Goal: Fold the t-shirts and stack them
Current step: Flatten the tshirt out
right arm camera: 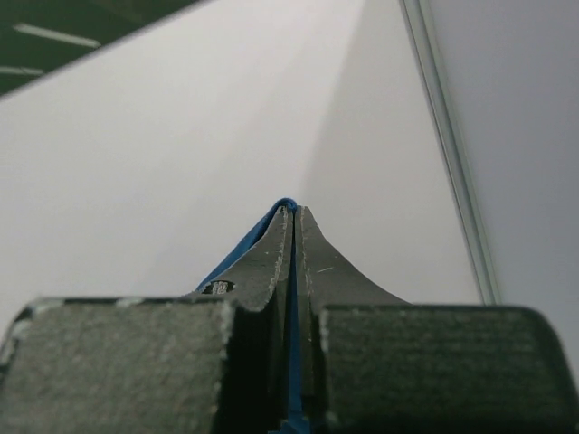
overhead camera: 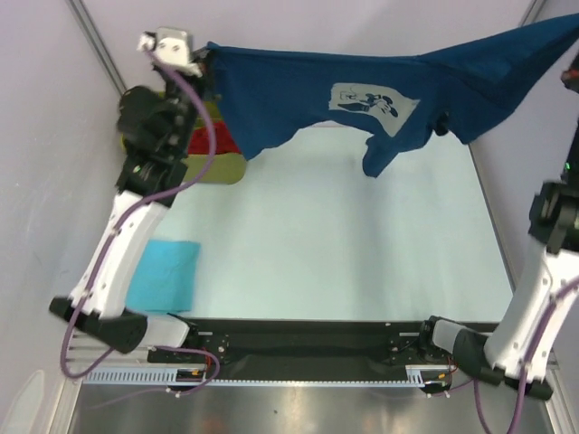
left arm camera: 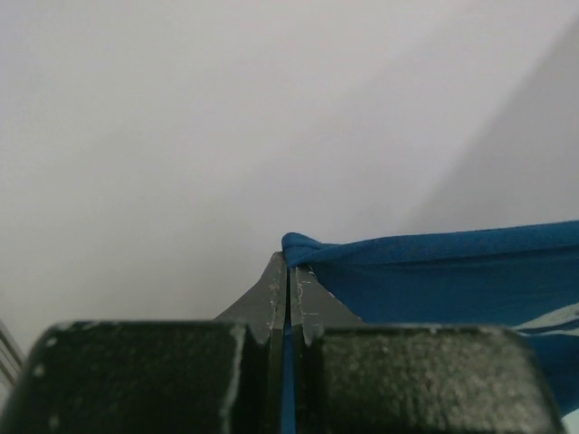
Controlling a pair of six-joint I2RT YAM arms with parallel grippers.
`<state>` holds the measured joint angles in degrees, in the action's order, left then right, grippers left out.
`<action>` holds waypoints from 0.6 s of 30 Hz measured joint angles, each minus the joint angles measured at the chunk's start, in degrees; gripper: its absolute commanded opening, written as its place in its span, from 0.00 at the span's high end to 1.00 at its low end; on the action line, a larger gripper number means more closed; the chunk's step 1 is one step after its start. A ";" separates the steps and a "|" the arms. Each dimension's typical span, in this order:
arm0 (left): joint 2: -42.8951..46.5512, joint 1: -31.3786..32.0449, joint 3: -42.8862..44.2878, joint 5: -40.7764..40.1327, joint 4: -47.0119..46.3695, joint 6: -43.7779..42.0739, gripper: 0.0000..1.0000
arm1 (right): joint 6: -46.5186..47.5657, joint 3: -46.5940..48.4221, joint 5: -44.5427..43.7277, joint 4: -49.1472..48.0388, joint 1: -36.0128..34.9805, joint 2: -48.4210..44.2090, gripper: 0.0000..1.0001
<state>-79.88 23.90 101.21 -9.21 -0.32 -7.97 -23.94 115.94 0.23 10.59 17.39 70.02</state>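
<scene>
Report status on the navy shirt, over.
Left gripper shut on navy t-shirt; right gripper shut on its other end. Shirt stretched in the air over table. Turquoise t-shirt folded, near left.

The printed t-shirt (overhead camera: 362, 81) hung above the table's (overhead camera: 344, 235) far side, stretched between the left gripper (left arm camera: 288, 268) at far left and the right gripper (right arm camera: 291, 215) at far right. Under its left end sat the bin (overhead camera: 222, 170). The folded t-shirt (overhead camera: 167, 271) lay near-left.

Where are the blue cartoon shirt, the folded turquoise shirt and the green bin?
blue cartoon shirt (overhead camera: 271, 90): overhead view, plain cloth left of the print.
turquoise shirt (overhead camera: 170, 271): overhead view, its middle.
green bin (overhead camera: 222, 170): overhead view, near wall.
</scene>
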 measured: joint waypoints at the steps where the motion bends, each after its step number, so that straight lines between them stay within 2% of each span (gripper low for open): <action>1: 2.05 -0.02 -0.70 0.31 0.20 0.11 1.00 | 0.00 0.00 -0.13 0.02 0.00 -2.32 1.00; 6: 15.21 -0.02 -4.33 2.16 1.03 1.38 1.00 | 0.00 1.03 -1.07 0.22 0.00 -11.61 1.00; 11: 24.68 -0.02 -5.07 3.65 1.33 3.02 0.99 | 0.26 6.01 -1.03 0.28 0.00 -15.02 1.00; 15: 27.76 -0.02 -5.31 4.46 1.29 4.13 0.99 | 0.48 5.64 -0.57 0.31 0.00 -15.50 1.00; 18: 27.41 -0.02 -7.26 5.14 1.77 4.63 0.97 | 0.44 1.36 0.35 0.17 0.00 -15.65 1.00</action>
<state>-52.47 23.88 93.95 -4.08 1.45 -3.33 -23.51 117.30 0.58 10.76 17.39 54.37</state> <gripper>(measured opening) 0.022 0.010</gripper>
